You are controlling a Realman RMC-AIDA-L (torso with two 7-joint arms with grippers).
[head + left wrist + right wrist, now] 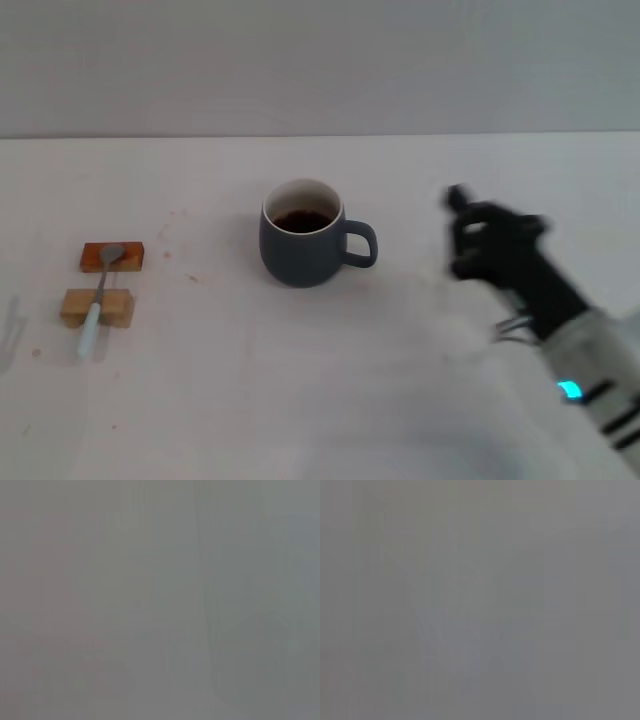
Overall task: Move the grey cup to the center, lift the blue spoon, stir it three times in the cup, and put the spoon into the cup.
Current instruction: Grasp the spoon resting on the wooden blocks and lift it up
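Nearest the head camera, the right gripper (470,235) hangs over the table's (320,400) right side, apart from the grey cup's handle; it is blurred, so I cannot tell how far it is open, and nothing shows in its hold. Both wrist views show only flat grey. At the table's centre stands the grey cup (303,245), upright, handle toward the right edge. Near the left edge, 2 wooden blocks (97,307) carry the blue spoon (99,296).

White table (300,400): grey cup (303,247), wooden blocks (97,307).
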